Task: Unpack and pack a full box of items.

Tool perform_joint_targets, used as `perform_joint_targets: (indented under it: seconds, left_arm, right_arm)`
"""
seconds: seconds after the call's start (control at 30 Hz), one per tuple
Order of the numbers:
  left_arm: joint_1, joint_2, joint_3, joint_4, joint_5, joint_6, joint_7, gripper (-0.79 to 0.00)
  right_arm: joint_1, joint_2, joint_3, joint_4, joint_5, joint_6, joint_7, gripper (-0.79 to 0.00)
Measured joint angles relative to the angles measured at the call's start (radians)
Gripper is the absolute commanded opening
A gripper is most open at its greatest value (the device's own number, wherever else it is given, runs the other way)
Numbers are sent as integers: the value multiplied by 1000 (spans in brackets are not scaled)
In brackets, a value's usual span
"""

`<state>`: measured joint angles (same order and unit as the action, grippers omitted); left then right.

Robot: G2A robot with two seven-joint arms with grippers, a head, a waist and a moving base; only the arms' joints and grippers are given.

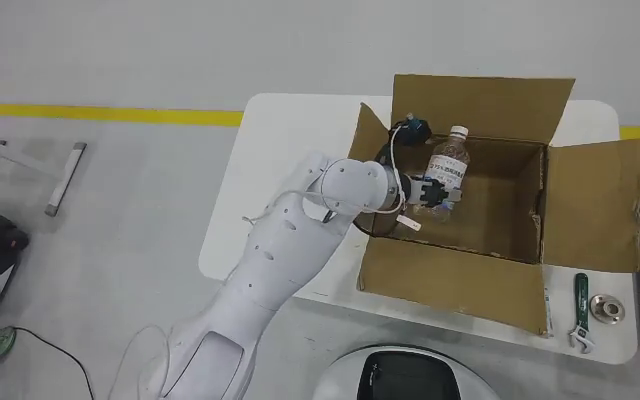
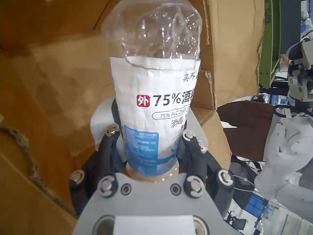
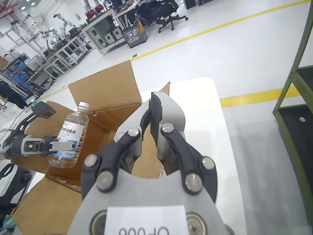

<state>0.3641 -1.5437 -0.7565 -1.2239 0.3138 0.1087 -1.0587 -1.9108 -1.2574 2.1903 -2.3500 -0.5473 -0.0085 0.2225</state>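
Box (image 1: 450, 282) stands open on the white table (image 1: 290, 140), all four flaps spread outward. The left gripper (image 1: 432, 192) holds a clear bottle (image 1: 447, 165) over the box's interior, near the left wall, with the capped end pointing toward the far flap. A wrench (image 1: 581, 310) and a round metal part (image 1: 606, 308) lie on the table just beyond the box's right flap. The box floor appears bare, so whether the bottle is going in or coming out cannot be told.

Left wrist view: the left gripper (image 2: 151, 133) is clamped on the labelled lower half of the bottle (image 2: 154, 50), one pad on each side. The grip looks square. The brown wall (image 2: 49, 74) lies close behind it.

Right wrist view: the right gripper (image 3: 152, 113) has its pads pressed together with nothing between them. It hangs above the table (image 3: 195, 103), beside the box (image 3: 105, 91). The bottle (image 3: 69, 135) tilts in the left gripper (image 3: 61, 145), its base level with the rim.

Judgement: keep the grip low and firm, whichever way the bottle is headed. The left flap and wall are the nearest obstructions. Open room lies at the box's centre and on the table to the left.
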Motion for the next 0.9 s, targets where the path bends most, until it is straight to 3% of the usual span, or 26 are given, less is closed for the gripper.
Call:
perform_joint_targets:
  seconds: [0.47,0.6,0.9]
  left_arm:
    - [7,0,-1,0,2,4,7,-785]
    - [31,-4,6,-6,3,76,27,-785]
    - [-4,-28,71,-12,47,223,-11,-785]
  right_arm:
    - [20,-3,-63,0,-49,-5,14,-785]
    - [29,-4,-78,0,-64,-2,13,-785]
    - [30,-6,-76,0,-69,-6,18,-785]
